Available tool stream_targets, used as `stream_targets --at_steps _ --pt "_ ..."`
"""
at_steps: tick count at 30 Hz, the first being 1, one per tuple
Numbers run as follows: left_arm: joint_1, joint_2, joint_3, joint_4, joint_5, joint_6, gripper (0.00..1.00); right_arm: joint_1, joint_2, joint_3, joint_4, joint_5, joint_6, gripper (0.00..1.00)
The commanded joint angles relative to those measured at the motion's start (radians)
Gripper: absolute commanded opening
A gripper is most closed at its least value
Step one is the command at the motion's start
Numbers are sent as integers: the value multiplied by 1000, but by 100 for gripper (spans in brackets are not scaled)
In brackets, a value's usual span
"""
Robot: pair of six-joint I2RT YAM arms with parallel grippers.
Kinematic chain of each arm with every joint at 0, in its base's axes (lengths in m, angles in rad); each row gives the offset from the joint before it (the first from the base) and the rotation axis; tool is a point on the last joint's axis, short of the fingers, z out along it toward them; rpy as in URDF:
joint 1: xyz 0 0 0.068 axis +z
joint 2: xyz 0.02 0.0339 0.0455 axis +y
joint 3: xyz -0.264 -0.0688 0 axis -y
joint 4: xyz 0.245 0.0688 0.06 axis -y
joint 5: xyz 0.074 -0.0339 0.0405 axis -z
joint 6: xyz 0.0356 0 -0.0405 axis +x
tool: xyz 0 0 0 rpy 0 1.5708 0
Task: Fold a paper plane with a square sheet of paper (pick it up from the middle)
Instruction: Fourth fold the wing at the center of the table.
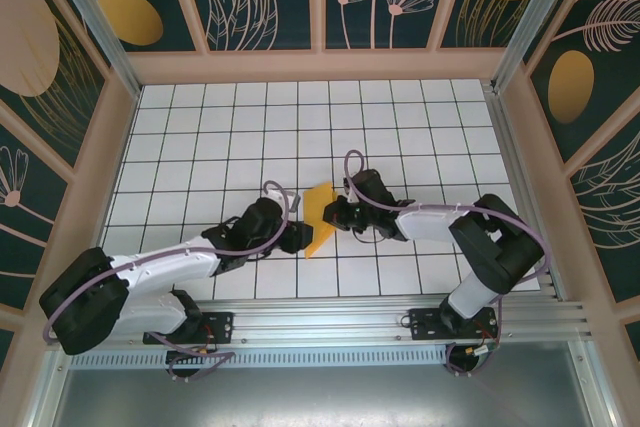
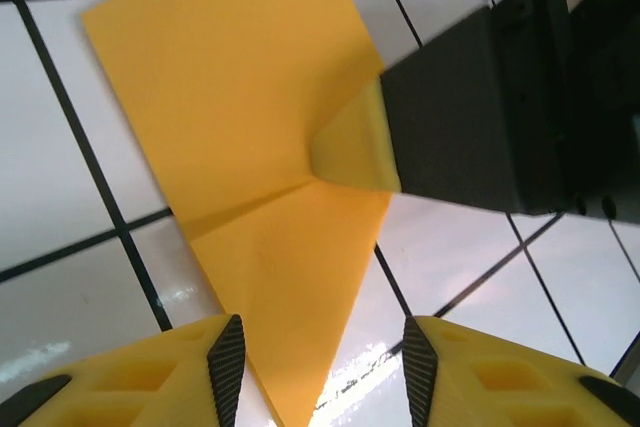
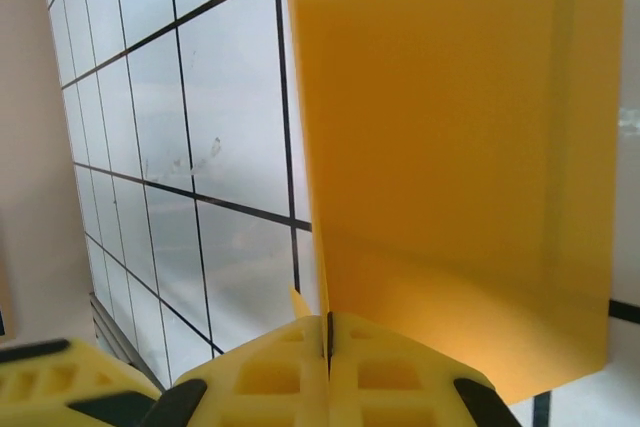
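Observation:
The orange-yellow square sheet of paper (image 1: 318, 215) is folded to a pointed wedge with a crease and stands up off the white grid table (image 1: 200, 137) between my two grippers. My right gripper (image 1: 329, 213) is shut on the paper's (image 3: 450, 147) edge, its yellow fingertips (image 3: 290, 367) pressed together round the fold. In the left wrist view the paper (image 2: 240, 107) narrows to a tip that lies between the parted pads of my left gripper (image 2: 322, 377), which is open. That view also has the right gripper's finger (image 2: 350, 152) pinching the sheet.
Wooden-framed walls with a dark floral pattern (image 1: 60, 67) enclose the table on three sides. An aluminium rail (image 1: 330, 325) carrying both arm bases runs along the near edge. White tiles stretch toward the back wall.

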Motion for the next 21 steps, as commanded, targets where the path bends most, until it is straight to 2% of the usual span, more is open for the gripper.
stream_targets --at_steps 1,7,21 --pt "-54 9 -2 -45 -83 15 48 26 -15 8 -27 53 64 4" --pt "-109 78 13 -22 -143 10 47 34 -7 13 -45 77 80 4" --pt "-154 214 77 4 -231 19 46 30 3 37 -57 59 76 5"
